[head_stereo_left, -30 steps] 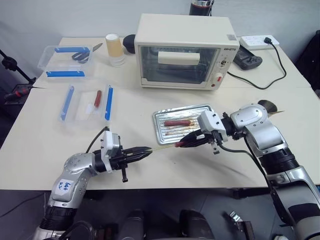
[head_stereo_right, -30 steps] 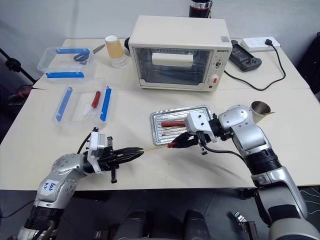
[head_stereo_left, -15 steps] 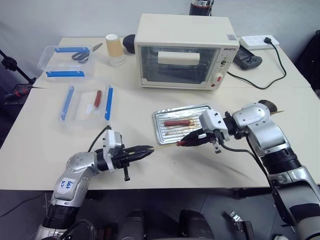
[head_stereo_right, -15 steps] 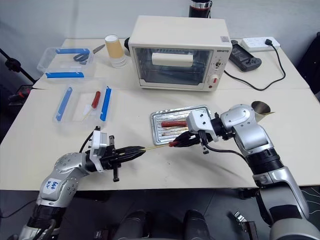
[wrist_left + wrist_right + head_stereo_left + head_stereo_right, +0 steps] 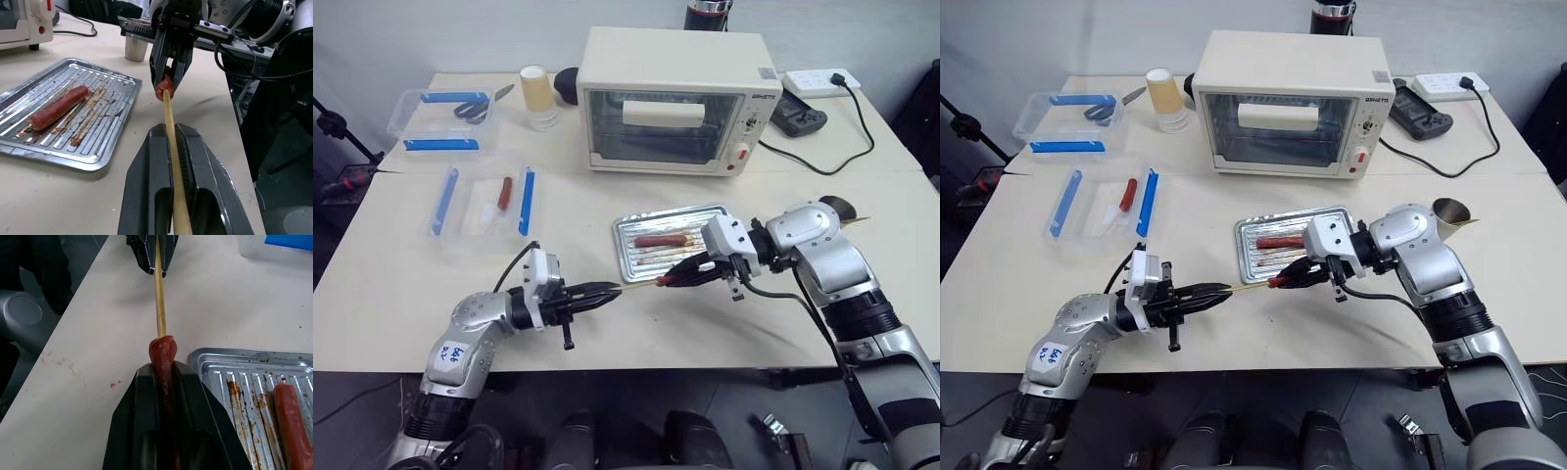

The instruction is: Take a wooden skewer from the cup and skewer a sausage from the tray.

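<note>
Near the front edge of the pale table [image 5: 401,284], the left gripper [image 5: 612,290] is clamped tight on the wooden skewer [image 5: 636,286], which runs level from its black fingers toward the robot's right. Facing it, the right gripper [image 5: 663,280] is closed around a sausage [image 5: 164,88], holding it lengthwise so that its end pokes out past the fingertips. The skewer's tip has gone into that end of the sausage. All this hangs just above the tabletop, right beside the near left corner of the tray [image 5: 625,262]. On the tray's ridged, grease-streaked base lies another sausage [image 5: 661,239], well apart from the grippers. The cup [image 5: 136,47] stands on the table beyond the right arm, near the table's right side. Farther back sits a cream toaster oven [image 5: 671,100], with a yellowish paper cup [image 5: 537,95] to its left, and two clear plastic boxes [image 5: 481,203] with blue clips on the left part of the table, the nearer one holding a sausage. A power strip [image 5: 819,80] lies at the far right corner.
</note>
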`<state>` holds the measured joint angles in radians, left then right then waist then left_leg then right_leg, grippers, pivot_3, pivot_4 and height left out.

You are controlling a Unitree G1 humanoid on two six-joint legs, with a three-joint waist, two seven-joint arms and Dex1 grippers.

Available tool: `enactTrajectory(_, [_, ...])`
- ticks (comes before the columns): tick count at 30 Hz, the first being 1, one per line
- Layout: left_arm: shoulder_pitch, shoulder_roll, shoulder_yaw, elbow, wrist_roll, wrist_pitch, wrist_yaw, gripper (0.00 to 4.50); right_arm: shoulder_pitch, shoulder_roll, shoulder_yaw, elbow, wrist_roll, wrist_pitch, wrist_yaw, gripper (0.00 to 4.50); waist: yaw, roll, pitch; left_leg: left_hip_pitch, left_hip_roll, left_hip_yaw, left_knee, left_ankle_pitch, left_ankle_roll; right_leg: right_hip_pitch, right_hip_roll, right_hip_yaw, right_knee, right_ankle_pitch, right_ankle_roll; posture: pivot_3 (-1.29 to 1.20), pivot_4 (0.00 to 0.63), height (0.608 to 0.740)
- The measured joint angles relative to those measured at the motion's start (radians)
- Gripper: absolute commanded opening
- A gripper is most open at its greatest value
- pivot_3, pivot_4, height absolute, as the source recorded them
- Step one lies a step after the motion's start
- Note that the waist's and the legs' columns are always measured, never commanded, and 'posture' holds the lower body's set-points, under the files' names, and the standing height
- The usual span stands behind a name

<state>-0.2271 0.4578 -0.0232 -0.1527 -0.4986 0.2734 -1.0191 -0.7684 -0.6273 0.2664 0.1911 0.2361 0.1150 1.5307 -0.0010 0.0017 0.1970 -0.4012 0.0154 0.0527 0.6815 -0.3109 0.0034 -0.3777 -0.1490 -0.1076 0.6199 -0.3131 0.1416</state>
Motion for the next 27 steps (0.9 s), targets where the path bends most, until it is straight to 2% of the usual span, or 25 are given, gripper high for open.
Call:
enactTrajectory(13, [0.003,0.007,0.002,0.001,-0.002,0.0,-0.011,0.0,0.013,-0.001,0.0,-0.014,0.0,0.002,0.0,0.15,0.0,0.0,0.0,0.0,0.0,0.0,0.0,0.0,0.0,0.0,0.0,0.0,0.0,0.0,0.0,0.0,0.15,0.74])
enactTrajectory(27, [-0.144,-0.092,-0.044,0.134,0.084,-0.005,-0.046,0.0,0.008,-0.006,-0.036,-0.014,-0.043,0.051,0.0,0.15,0.001,0.0,0.0,0.0,0.0,0.0,0.0,0.0,0.0,0.0,0.0,0.0,0.0,0.0,0.0,0.0,0.15,0.74])
